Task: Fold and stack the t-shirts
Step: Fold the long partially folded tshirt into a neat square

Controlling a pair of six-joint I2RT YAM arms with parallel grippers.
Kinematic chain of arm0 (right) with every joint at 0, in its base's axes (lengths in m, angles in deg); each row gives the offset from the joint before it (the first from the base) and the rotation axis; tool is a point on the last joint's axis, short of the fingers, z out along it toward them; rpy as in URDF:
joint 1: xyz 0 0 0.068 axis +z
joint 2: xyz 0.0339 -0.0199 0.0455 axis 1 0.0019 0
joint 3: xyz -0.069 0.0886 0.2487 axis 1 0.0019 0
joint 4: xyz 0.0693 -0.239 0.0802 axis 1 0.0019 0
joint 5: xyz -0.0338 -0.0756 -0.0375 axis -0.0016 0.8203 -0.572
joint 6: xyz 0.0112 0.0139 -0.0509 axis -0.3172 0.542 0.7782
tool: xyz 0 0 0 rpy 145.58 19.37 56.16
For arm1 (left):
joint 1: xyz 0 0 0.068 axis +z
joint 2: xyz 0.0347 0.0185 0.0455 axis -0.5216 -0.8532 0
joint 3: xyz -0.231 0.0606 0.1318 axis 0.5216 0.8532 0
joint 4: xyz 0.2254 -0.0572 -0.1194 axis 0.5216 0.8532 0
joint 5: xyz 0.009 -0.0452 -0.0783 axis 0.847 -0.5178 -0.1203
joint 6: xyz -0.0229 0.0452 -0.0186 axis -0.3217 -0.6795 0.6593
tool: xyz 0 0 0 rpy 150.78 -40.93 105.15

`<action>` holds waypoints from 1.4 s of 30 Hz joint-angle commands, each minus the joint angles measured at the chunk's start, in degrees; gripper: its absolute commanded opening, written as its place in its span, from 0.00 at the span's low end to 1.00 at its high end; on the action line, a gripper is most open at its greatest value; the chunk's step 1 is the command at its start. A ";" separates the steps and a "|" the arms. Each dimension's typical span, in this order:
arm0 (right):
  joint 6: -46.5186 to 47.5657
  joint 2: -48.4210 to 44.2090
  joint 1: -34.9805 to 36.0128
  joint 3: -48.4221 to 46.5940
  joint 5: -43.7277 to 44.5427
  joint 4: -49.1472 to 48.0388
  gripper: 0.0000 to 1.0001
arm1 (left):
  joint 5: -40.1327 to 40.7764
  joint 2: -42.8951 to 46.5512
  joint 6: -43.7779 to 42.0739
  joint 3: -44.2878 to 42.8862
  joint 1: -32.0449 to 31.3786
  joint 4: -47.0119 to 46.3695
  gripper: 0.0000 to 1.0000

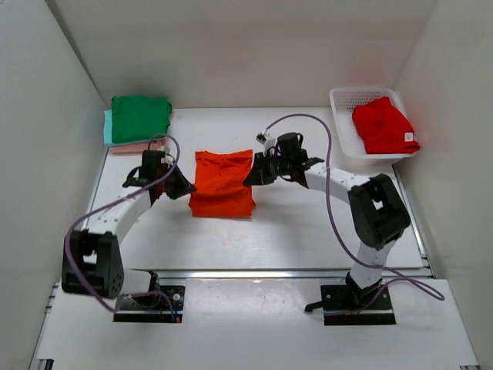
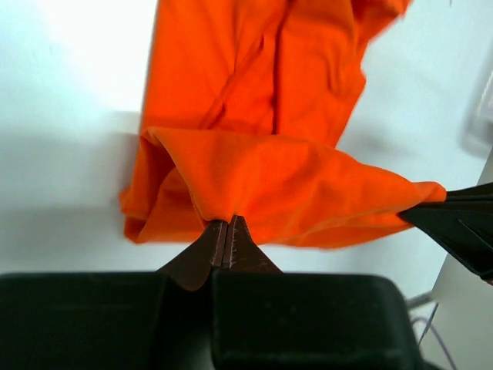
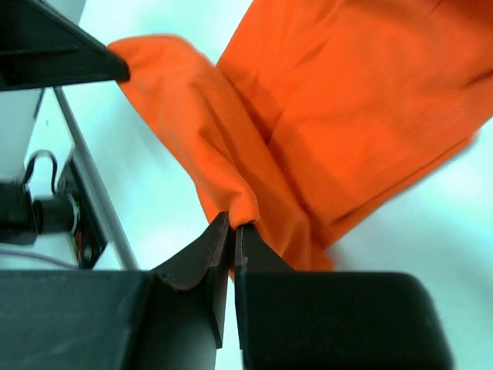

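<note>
Pinching raised near edge of orange t-shirt (image 1: pixel 222 189), mid desk (image 1: pixel 308 239), with left end effector (image 2: pixel 229 225) and right end effector (image 3: pixel 233 223), both closed on cloth. Hold edge taut, level; lay it flat, then release.

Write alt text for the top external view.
The left gripper and right gripper each pinch one side of the orange t-shirt mid-table. A folded green t-shirt tops a stack at far left; a red t-shirt lies in the white basket at far right.

five t-shirts (image 1: pixel 222 185) (orange, red (image 1: pixel 383 123), green (image 1: pixel 140 117), mint (image 1: pixel 108 127), pink (image 1: pixel 127 146)), one basket (image 1: pixel 336 97), two pincers (image 1: pixel 191 190) (image 1: pixel 248 179).
</note>
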 commanded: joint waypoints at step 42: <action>-0.24 -28.94 -0.38 19.75 1.15 -1.40 0.01 | -4.03 27.95 8.17 9.58 -4.69 -0.33 0.00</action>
